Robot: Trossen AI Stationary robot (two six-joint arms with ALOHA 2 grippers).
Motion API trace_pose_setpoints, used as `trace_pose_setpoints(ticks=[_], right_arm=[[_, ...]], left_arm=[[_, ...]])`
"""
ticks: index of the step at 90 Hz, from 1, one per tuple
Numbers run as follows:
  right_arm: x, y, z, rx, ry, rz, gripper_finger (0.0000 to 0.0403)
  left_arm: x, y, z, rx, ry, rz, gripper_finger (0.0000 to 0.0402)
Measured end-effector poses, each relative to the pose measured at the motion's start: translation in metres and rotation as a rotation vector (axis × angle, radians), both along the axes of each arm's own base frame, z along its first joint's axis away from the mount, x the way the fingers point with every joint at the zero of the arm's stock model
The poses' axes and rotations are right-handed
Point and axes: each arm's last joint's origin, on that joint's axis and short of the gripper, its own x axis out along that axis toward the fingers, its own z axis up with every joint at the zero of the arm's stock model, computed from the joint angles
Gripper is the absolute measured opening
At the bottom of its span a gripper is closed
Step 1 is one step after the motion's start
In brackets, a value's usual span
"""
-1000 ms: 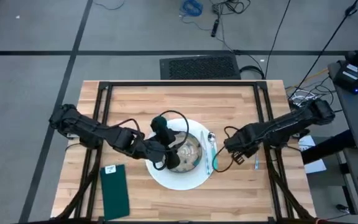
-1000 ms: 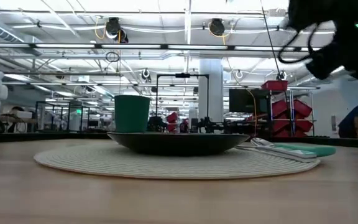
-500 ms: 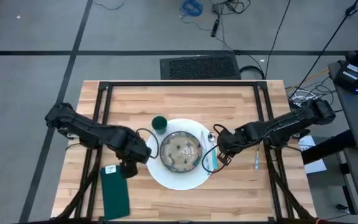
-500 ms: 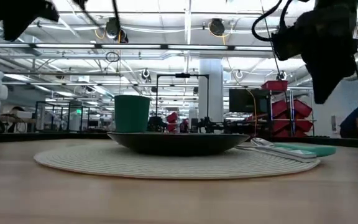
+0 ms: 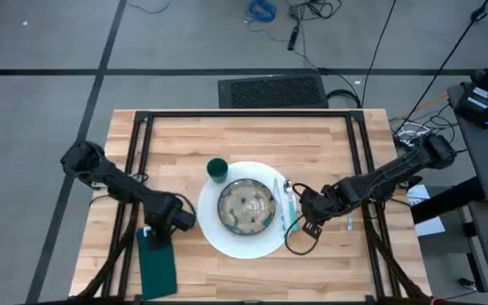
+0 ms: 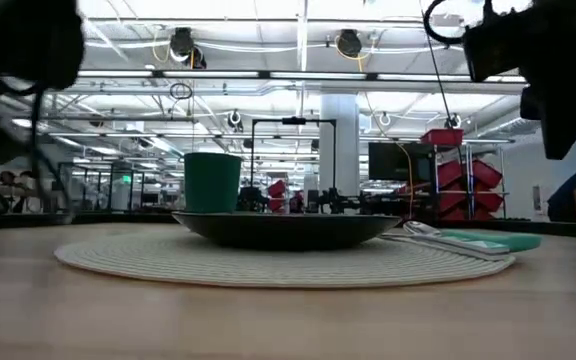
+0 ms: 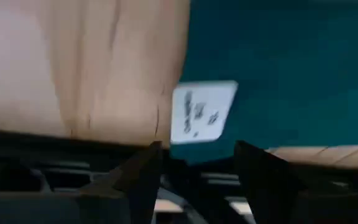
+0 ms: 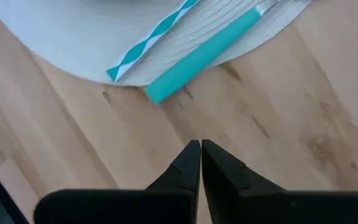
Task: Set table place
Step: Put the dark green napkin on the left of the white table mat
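Your two grippers hover low over the light butcher-block wooden table (image 5: 312, 144).
Left gripper (image 7: 194, 165), jaws released, hangs above the dark green rectangular napkin (image 5: 157, 264); right gripper (image 8: 201, 163), clenched empty, sits beside the round white woven placemat (image 5: 227, 241).

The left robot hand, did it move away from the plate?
Yes. The left gripper was over the bowl a second ago; now it has pulled back off the placemat to the green napkin, its fingers open.

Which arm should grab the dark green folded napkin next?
Left. Its open claw hangs right over the dark green folded napkin with the white label. The right claw is shut, across the round white placemat.
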Motion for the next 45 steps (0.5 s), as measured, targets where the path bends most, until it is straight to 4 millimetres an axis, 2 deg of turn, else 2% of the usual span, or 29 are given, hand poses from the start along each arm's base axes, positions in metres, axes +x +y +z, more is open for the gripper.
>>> trace_pose_setpoints(ticks=[15,33,45], right_arm=[[-0.002,0.005,0.0,0.015,0.006,-0.015,0.0],[-0.003,0.007,0.0,0.019,0.006,-0.017,0.0],[-0.003,0.007,0.0,0.019,0.005,-0.018,0.0]], left_arm=[[0.004,-0.006,-0.004,-0.041,-0.116,-0.028,0.0185],[0.009,-0.006,-0.007,0.138,-0.244,-0.019,0.0185],[0.011,-0.007,-0.007,0.153,-0.26,0.03,0.0185]])
